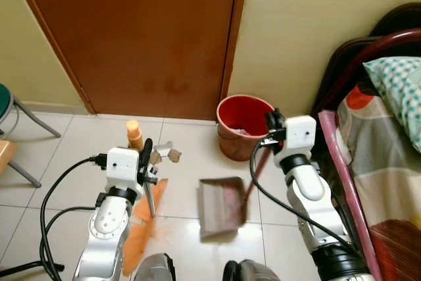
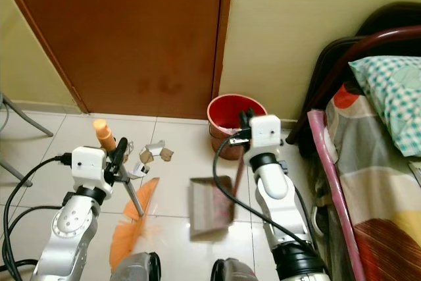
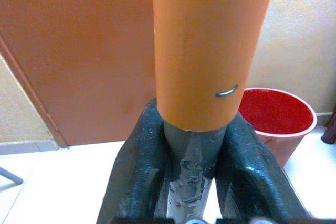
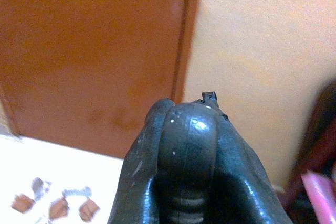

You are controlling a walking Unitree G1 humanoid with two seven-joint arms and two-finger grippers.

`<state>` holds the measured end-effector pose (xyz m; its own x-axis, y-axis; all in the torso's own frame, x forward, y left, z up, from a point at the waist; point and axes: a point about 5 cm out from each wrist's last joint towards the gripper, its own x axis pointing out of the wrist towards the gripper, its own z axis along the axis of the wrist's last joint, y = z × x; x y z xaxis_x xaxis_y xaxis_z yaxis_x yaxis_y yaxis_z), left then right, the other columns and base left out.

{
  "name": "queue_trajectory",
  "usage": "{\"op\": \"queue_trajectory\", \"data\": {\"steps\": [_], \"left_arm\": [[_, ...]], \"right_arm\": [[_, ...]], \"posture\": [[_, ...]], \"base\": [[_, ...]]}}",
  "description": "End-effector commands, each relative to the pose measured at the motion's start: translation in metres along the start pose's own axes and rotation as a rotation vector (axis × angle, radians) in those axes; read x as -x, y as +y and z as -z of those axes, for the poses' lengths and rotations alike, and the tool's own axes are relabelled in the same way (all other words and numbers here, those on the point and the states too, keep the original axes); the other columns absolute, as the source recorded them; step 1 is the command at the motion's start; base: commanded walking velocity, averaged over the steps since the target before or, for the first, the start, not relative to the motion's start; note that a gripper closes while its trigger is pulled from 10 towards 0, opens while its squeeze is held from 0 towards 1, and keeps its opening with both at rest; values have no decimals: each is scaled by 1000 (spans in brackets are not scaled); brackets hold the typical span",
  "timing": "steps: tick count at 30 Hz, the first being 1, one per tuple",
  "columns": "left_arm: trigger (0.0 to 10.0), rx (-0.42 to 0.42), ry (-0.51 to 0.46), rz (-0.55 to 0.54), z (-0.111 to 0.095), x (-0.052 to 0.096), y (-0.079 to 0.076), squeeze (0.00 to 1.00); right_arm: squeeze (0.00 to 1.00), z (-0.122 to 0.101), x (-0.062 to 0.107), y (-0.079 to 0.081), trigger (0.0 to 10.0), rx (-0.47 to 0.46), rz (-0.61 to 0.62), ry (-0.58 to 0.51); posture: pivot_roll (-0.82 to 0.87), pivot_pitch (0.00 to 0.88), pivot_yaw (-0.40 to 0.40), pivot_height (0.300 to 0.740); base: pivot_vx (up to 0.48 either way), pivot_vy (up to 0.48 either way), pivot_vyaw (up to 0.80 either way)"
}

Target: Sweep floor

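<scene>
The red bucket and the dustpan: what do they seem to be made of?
The red bucket looks like moulded plastic: even colour, a smooth rolled rim, a dull sheen. The dustpan looks like thin sheet metal, grey and worn with reddish stains, possibly rust; motion blur leaves this uncertain.

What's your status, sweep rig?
Left hand shut on broom. Right hand shut on dustpan handle. Paper scraps ahead, left of red bucket.

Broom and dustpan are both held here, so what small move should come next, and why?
Probably a short stroke of the broom by the left gripper toward the dustpan. The right gripper holds the pan tilted above the tile, while the scraps lie on the floor beyond the bristles, so the pan likely needs lowering too.
</scene>
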<state>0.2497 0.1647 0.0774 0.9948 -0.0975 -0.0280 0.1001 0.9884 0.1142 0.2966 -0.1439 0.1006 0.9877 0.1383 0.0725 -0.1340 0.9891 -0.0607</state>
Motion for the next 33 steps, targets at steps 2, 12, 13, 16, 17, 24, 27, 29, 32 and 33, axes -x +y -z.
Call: {"op": "queue_trajectory", "data": {"steps": [2,12,13,16,17,24,27,29,32,33], "left_arm": [[10000,-14,25,1,4,3,1,0],[10000,-23,34,1,4,2,2,0],[10000,-24,35,-1,4,2,2,0],[10000,-25,35,-3,4,2,3,0],[10000,-25,34,-3,3,2,3,0],[10000,-67,-37,13,-12,-7,-4,0],[10000,-79,-78,28,-22,-12,-7,0],[10000,-76,-93,33,-27,-14,-7,0],[10000,-61,-138,17,-38,-18,-3,0],[10000,-59,-149,13,-40,-18,-2,0]], "right_arm": [[0,21,13,-14,10000,-11,67,143],[0,60,68,-33,10000,-1,120,533],[0,60,73,-31,10000,-5,103,559],[0,56,82,-32,10000,-12,88,596],[0,54,88,-33,10000,-20,85,615],[0,42,113,-53,10000,-50,141,660],[0,35,93,-56,10000,-117,210,569],[0,29,81,-58,10000,-101,229,512],[0,20,56,-59,9020,-97,242,426],[0,17,49,-59,0,-115,247,398]], "posture": [[42,72,-43,740],[29,88,-54,740],[29,88,-54,740],[18,92,-56,740],[12,97,-59,740],[-18,102,-58,740],[-17,103,-55,740],[-11,99,-46,740],[-4,95,-30,740],[-5,95,-28,740]], "base": [[0,0,0],[0,0,0],[0,0,0],[0,0,0],[0,0,0],[0,0,0],[0,0,0],[0,0,0],[0,0,0],[0,0,0]]}}
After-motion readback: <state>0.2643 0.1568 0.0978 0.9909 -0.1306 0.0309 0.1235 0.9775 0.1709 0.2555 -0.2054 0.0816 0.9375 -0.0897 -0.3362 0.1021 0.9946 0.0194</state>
